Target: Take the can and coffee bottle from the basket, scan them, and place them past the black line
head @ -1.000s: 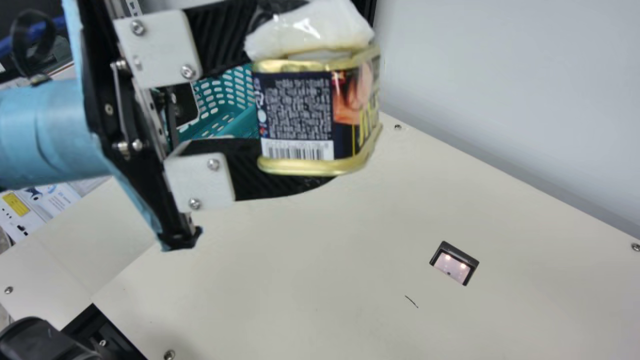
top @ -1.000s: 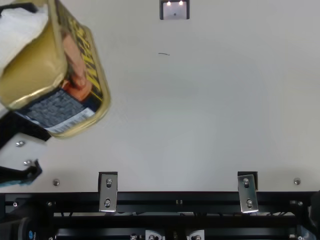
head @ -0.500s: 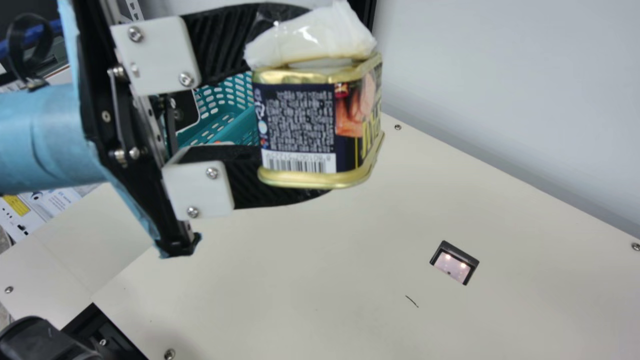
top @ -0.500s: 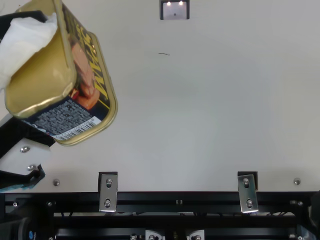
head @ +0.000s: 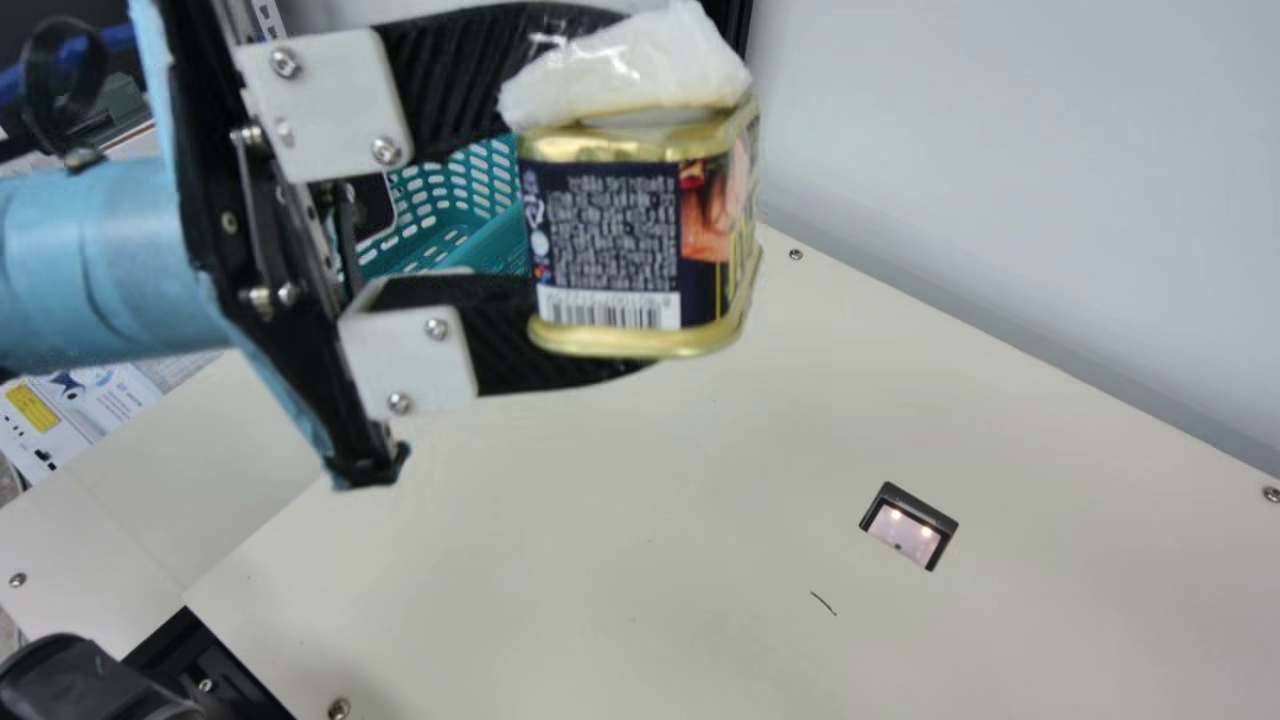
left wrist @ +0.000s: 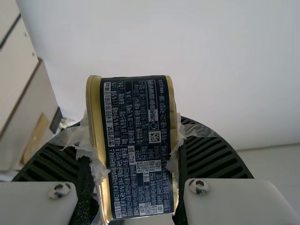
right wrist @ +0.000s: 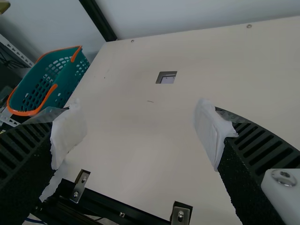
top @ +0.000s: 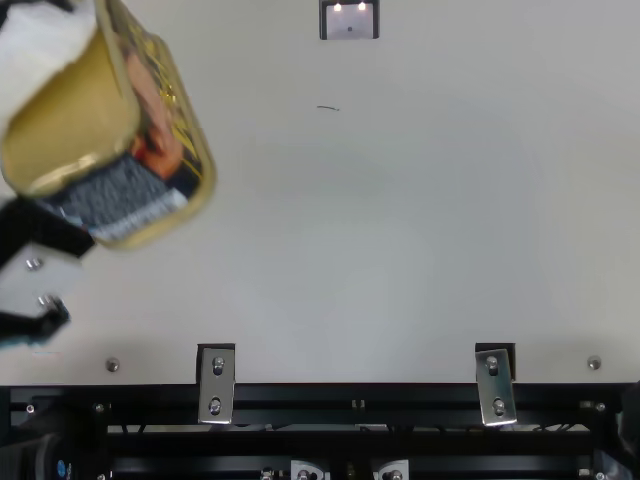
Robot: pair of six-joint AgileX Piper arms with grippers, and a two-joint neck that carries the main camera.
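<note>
Can (head: 610,240) picked, gripped by left gripper (head: 622,195), held above table (head: 600,550); right gripper (right wrist: 139,131) spread open, nothing held; scanner (head: 905,530) well apart, so can's scan and placing probably left; bottle's progress can't be told; versus half a second ago, can shifted slightly up in main view.

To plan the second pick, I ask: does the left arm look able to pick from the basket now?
Probably not as things stand: the left tool is closed on the can, which likely must be put down before anything could be gripped in the basket.
</note>
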